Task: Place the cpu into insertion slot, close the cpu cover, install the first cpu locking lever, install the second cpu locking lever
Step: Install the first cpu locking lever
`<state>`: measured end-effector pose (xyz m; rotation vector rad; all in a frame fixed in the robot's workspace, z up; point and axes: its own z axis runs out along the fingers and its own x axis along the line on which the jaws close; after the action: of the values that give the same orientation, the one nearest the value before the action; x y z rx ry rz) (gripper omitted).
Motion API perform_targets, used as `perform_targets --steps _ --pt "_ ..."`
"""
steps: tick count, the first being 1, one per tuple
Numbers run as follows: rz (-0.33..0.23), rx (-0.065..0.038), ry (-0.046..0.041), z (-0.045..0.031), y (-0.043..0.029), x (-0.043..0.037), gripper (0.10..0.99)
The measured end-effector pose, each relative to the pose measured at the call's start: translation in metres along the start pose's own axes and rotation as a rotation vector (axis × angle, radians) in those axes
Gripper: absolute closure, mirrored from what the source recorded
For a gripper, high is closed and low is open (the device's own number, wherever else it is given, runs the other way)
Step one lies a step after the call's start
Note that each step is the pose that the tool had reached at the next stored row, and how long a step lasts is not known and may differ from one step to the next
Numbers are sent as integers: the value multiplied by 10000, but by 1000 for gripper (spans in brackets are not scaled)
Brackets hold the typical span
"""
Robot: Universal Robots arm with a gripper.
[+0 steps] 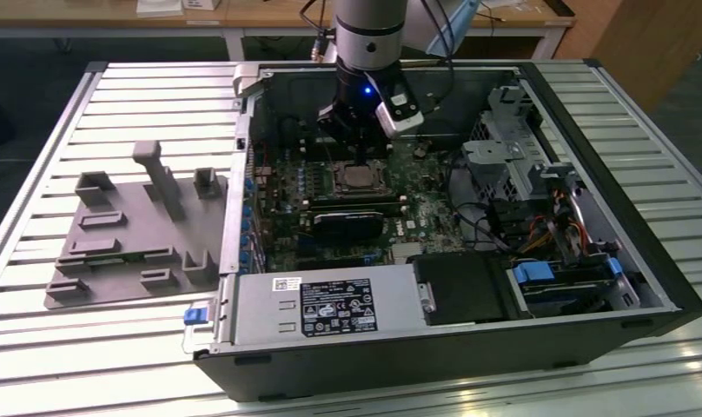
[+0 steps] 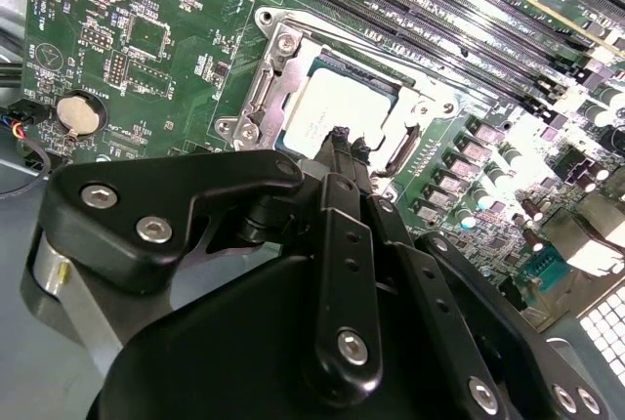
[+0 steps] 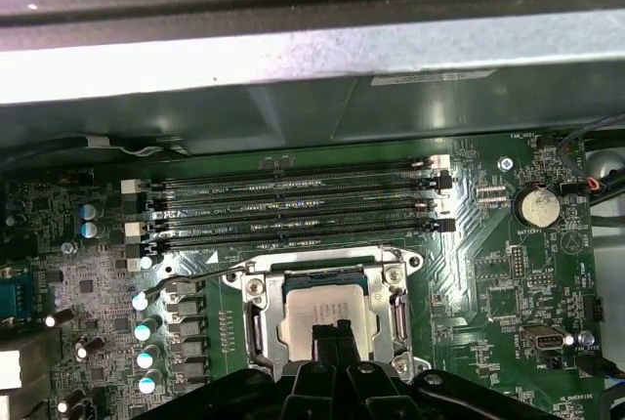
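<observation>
The cpu (image 2: pixel 327 107) (image 3: pixel 322 308), a dull silver square, lies flat in the insertion slot (image 1: pixel 357 178) on the green board. The silvery cpu cover (image 3: pixel 256 327) (image 2: pixel 264 83) lies down around it, and the chip shows through its window. My gripper (image 2: pixel 344 142) (image 3: pixel 332 332) (image 1: pixel 354 148) hangs straight over the chip. Its two narrow black fingers are shut together with nothing between them, and their tips are at or just above the chip's top. In the first wrist view a thin metal lever (image 3: pixel 200 266) runs out from the socket's corner.
Long black memory slots (image 3: pixel 293 205) lie close beside the socket, and a coin battery (image 3: pixel 535 207) sits on the board. The case walls (image 1: pixel 253 122), a black block (image 1: pixel 351 228), the power supply (image 1: pixel 327 308) and the drive cage (image 1: pixel 525 161) crowd the board. A grey fixture (image 1: pixel 131 239) stands on the table.
</observation>
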<state>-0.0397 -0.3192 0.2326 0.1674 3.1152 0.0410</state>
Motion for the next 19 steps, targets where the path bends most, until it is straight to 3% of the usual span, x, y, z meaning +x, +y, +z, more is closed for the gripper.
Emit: perform_targets --steps 6,11,19 --pt "-1 1 0 -1 0 3 984" --pt "0 0 0 -2 -6 57 984" --pt "3 -2 -14 -6 -28 261 984"
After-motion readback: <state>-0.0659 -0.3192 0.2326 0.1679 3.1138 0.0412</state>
